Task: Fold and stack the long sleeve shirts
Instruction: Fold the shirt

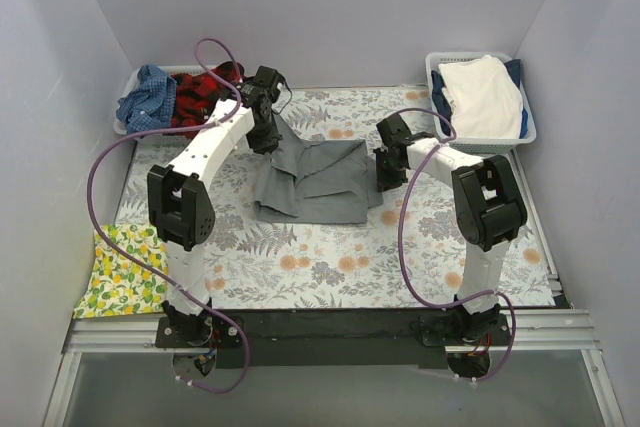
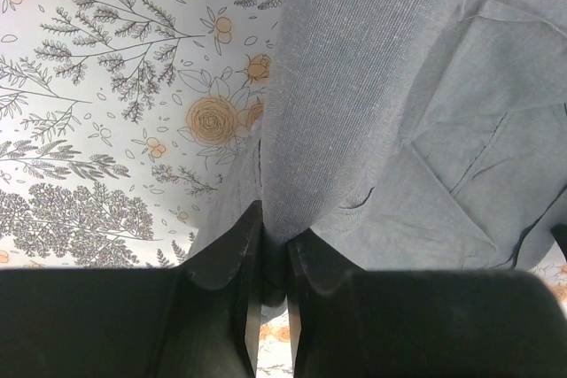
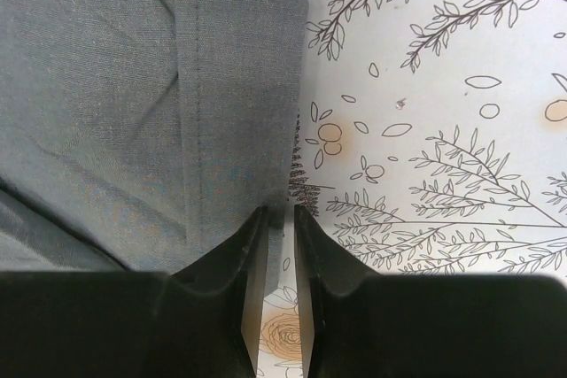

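Here, grey shirt [image 2: 372, 86] inside left pincer [image 2: 275, 238] — just beside right pincer [image 3: 280, 215]

1. Grey shirt [image 1: 310, 182]: looks like matt woven cloth, finely ribbed, with stitched seams.
2. Table cover [image 1: 330, 257]: reads as smooth, matt printed cloth.
3. Left gripper [image 2: 275, 229] and right gripper [image 3: 279, 214]: appear as smooth matt black plastic.
4. Arm shells [image 1: 215, 142]: show as white plastic with a slight gloss.
5. Cables [image 1: 90, 187]: look like smooth purple sheathing.
6. Baskets [image 1: 490, 140]: appear as pale latticed plastic.
7. Plaid shirt [image 1: 205, 92], blue checked shirt [image 1: 145, 97], lemon-print cloth [image 1: 125, 267]: look like soft matt cloth.
8. Rail [image 1: 570, 332]: reads as bare metal.
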Tool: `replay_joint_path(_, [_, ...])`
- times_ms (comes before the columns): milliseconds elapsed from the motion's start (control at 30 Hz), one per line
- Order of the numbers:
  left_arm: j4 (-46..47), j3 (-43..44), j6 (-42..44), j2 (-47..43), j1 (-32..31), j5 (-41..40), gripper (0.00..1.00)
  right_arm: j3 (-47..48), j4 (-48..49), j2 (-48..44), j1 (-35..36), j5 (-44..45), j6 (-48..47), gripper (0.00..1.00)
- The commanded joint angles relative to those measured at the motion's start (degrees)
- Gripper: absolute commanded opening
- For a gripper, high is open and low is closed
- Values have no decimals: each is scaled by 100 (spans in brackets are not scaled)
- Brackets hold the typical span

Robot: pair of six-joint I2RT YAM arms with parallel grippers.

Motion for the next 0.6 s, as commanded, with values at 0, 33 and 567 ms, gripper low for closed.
replay_joint_path(0, [-89,373,-104,82,33,-79,13,-280,-59,154,11,-128,-103,26])
replay_joint_path(33, [-98,417,-87,118,24,-61,13,-306,-77,180,29,-129,-85,26])
replay_joint_path(567, [-248,1296,-244,724,-766,201,20,150,-393,58,398,-216,99,24])
